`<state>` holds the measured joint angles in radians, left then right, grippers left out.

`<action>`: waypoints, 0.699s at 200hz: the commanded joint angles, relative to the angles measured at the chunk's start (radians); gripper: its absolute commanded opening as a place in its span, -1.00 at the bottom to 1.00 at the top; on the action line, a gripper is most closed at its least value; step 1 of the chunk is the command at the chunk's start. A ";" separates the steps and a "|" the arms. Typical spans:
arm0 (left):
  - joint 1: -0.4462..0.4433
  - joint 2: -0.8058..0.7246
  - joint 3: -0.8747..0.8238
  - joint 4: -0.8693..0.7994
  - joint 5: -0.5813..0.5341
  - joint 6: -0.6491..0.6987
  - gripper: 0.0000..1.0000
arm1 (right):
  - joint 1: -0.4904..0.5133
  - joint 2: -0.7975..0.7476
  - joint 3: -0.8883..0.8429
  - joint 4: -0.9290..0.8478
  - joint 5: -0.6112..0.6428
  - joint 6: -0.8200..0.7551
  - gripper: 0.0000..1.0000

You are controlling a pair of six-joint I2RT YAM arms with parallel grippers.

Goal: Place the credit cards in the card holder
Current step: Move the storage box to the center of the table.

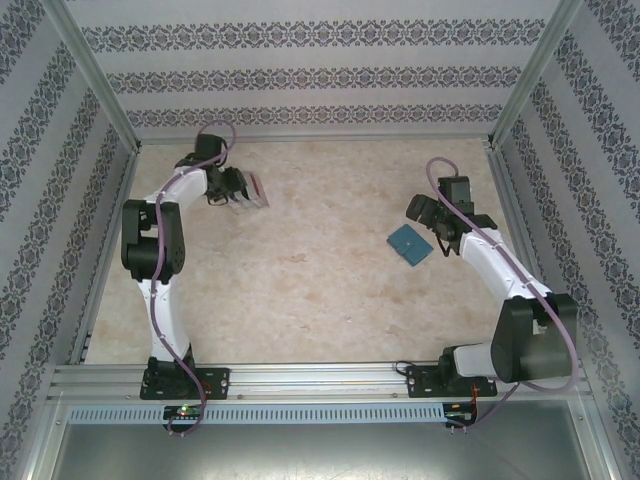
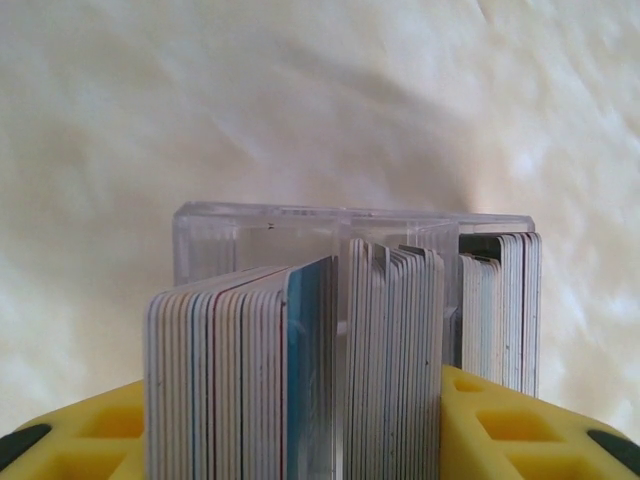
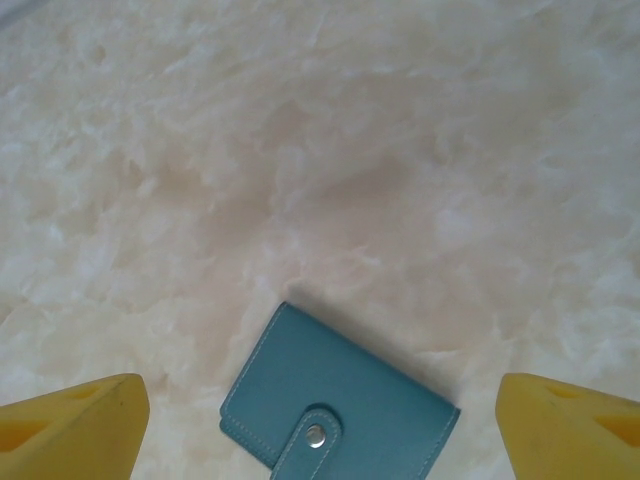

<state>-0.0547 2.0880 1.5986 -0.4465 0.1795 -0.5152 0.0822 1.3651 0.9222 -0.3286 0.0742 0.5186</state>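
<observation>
Currently: right gripper [image 3: 320,405] spread, stitched teal card holder [image 3: 335,385] at 6 o'clock; left gripper [image 2: 293,415] flanking thin credit cards [image 2: 235,375], grip unclear.

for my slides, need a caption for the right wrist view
Closed teal wallet on the pale table, framed by the open right gripper.

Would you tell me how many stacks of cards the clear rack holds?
3: a left stack, a middle stack and a right stack in the clear rack; individual cards may be hidden.
</observation>
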 commanded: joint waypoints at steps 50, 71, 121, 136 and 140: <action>-0.344 -0.174 -0.217 -0.026 0.013 -0.085 -0.12 | 0.013 0.126 0.058 -0.217 -0.097 0.198 0.62; -0.386 -0.176 -0.230 -0.028 0.032 -0.099 0.12 | 0.012 0.180 0.063 -0.240 -0.112 0.187 0.62; -0.391 -0.208 -0.194 -0.053 0.049 -0.074 0.37 | 0.004 0.327 0.184 -0.318 -0.127 0.104 0.72; -0.390 -0.218 -0.186 -0.050 0.070 -0.084 0.51 | 0.001 0.351 0.211 -0.335 -0.135 0.159 0.77; -0.391 -0.220 -0.184 -0.052 0.074 -0.085 0.54 | 0.001 0.356 0.214 -0.338 -0.139 0.175 0.78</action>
<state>-0.4515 1.9095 1.3808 -0.4641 0.2310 -0.5846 0.0891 1.6943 1.0843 -0.6075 -0.0441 0.6445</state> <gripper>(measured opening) 0.727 0.877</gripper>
